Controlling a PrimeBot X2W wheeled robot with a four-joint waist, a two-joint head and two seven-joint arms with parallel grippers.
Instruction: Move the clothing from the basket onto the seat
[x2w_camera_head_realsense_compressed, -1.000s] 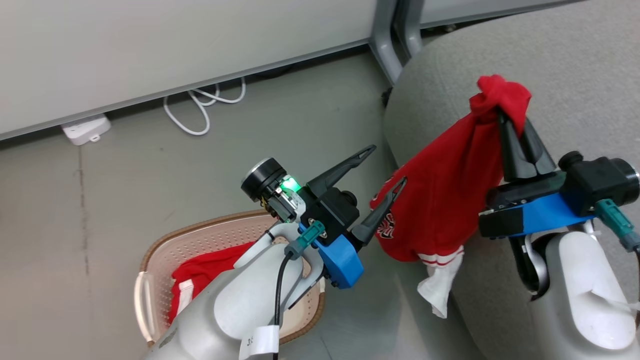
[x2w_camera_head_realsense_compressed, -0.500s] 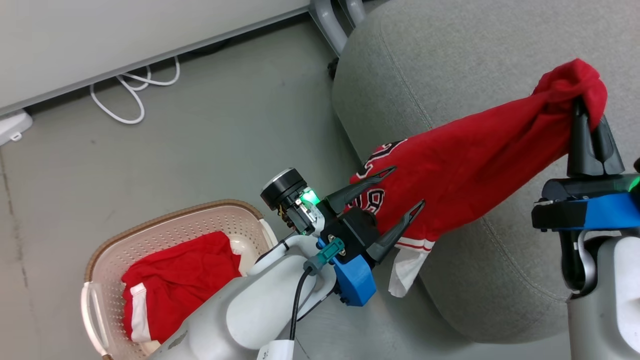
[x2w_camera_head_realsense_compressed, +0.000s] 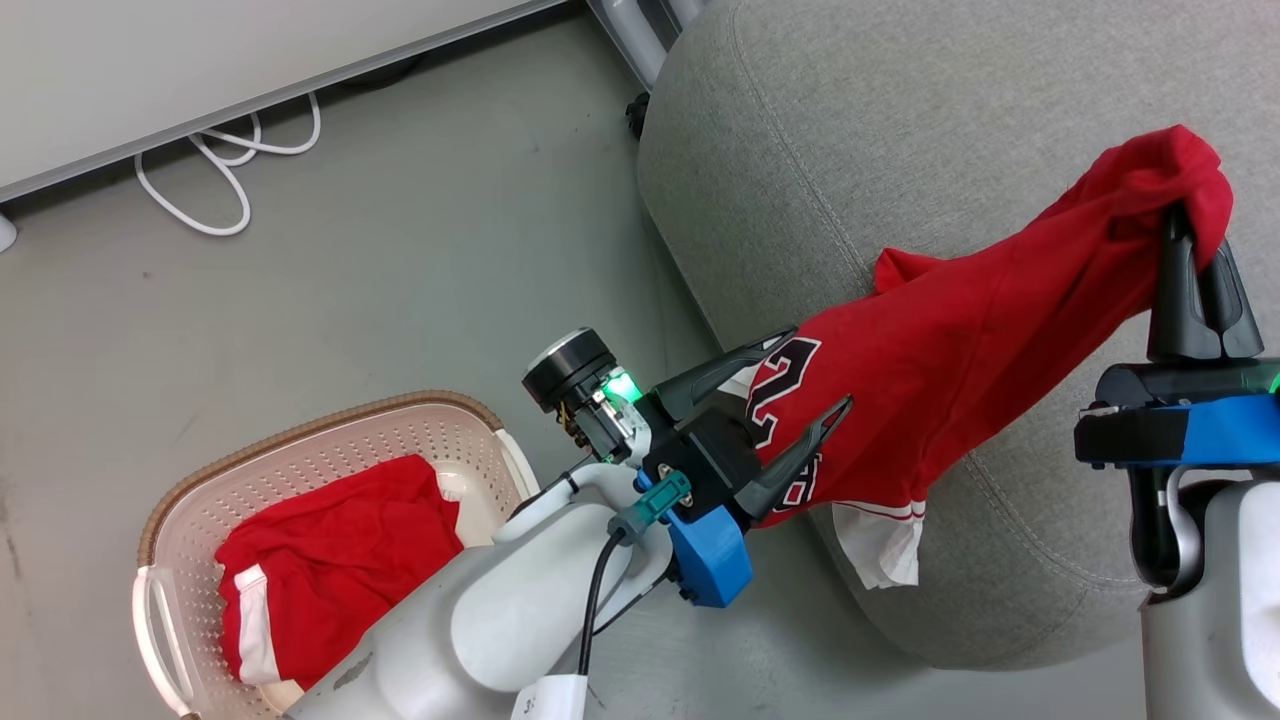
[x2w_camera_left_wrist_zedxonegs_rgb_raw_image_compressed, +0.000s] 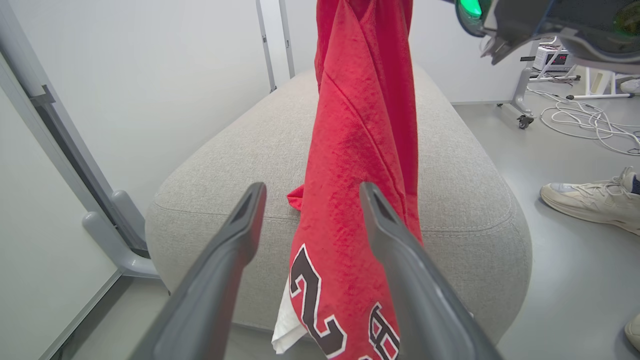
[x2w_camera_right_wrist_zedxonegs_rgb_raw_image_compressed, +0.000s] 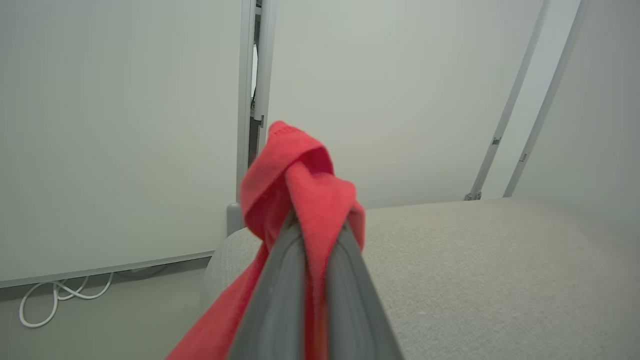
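My right gripper (x2w_camera_head_realsense_compressed: 1195, 245) is shut on the bunched top of a red logo garment (x2w_camera_head_realsense_compressed: 980, 340), part of the clothing. It hangs slanting over the grey seat (x2w_camera_head_realsense_compressed: 850, 150). In the right wrist view the fabric (x2w_camera_right_wrist_zedxonegs_rgb_raw_image_compressed: 300, 170) wraps my shut right gripper (x2w_camera_right_wrist_zedxonegs_rgb_raw_image_compressed: 312, 225) above the seat (x2w_camera_right_wrist_zedxonegs_rgb_raw_image_compressed: 500, 260). My left gripper (x2w_camera_head_realsense_compressed: 820, 370) is open at the garment's lower, numbered end. In the left wrist view the cloth (x2w_camera_left_wrist_zedxonegs_rgb_raw_image_compressed: 360, 150) hangs just beyond the spread left gripper (x2w_camera_left_wrist_zedxonegs_rgb_raw_image_compressed: 310, 195), in front of the seat (x2w_camera_left_wrist_zedxonegs_rgb_raw_image_compressed: 225, 160). A second red garment with a white stripe (x2w_camera_head_realsense_compressed: 330, 560) lies in the basket (x2w_camera_head_realsense_compressed: 300, 445).
White cables (x2w_camera_head_realsense_compressed: 220, 190) lie on the floor by the wall. A grey frame leg with a caster (x2w_camera_head_realsense_compressed: 635, 25) stands behind the seat. In the left wrist view a person's shoe (x2w_camera_left_wrist_zedxonegs_rgb_raw_image_compressed: 590, 200) and more cables (x2w_camera_left_wrist_zedxonegs_rgb_raw_image_compressed: 590, 120) are on the floor to the right.
The head camera has shifted. My right gripper has carried the logo garment from the seat's edge further over the cushion. The left gripper stays open by the garment's lower end.
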